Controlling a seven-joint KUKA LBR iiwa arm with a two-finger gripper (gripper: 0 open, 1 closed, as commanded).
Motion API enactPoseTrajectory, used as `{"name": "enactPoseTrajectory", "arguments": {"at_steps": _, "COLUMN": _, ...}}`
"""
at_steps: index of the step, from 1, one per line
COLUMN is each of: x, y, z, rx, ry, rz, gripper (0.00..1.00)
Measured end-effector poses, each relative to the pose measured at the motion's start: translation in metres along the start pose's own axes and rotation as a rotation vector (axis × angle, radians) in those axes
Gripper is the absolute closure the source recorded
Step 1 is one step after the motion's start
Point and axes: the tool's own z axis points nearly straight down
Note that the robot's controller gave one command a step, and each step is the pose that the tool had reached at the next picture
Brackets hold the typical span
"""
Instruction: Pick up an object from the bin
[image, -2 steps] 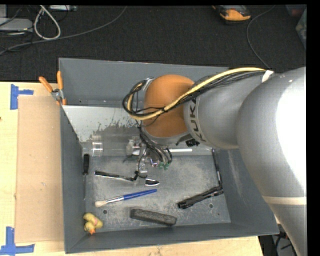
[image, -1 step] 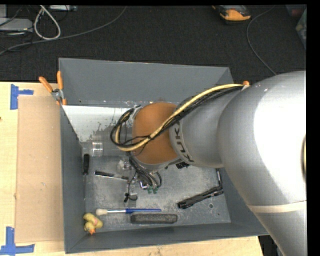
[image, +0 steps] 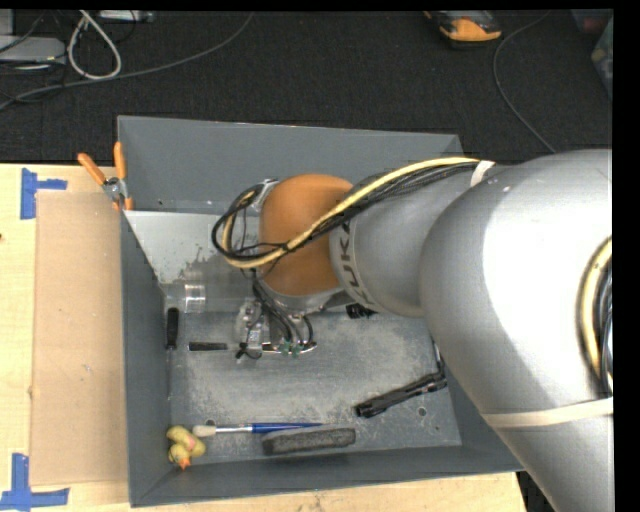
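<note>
Left side: small clear cylinder (image: 193, 295), black marker (image: 171, 328) just below it, short black stick (image: 207, 347) beside. Lower left: yellow toy (image: 183, 445); blue-handled brush (image: 265, 428) running right from it, dark grey bar (image: 308, 440) just beneath. Lower right: black long-handled tool (image: 400, 395), tilted. Top left: looped cable (image: 95, 45) on dark floor.

The arm (image: 520, 300) is built of thick, rounded silver-grey segments, and dark lettering (image: 345, 262) is printed on the segment nearest the wrist. The wrist is capped by a smooth orange cover (image: 305, 235), over which a bundle of black and yellow cables (image: 232, 240) is looped. Below the cover, the gripper (image: 265, 340) is made up of small grey metal parts.
</note>
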Motion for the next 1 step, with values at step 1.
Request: {"name": "enactPoseTrajectory", "arguments": {"at_steps": 1, "x": 0.0000, "y": 0.0000, "z": 0.0000, "rx": 0.000, "ry": 0.000, "rz": 0.000, "gripper": 1.00}}
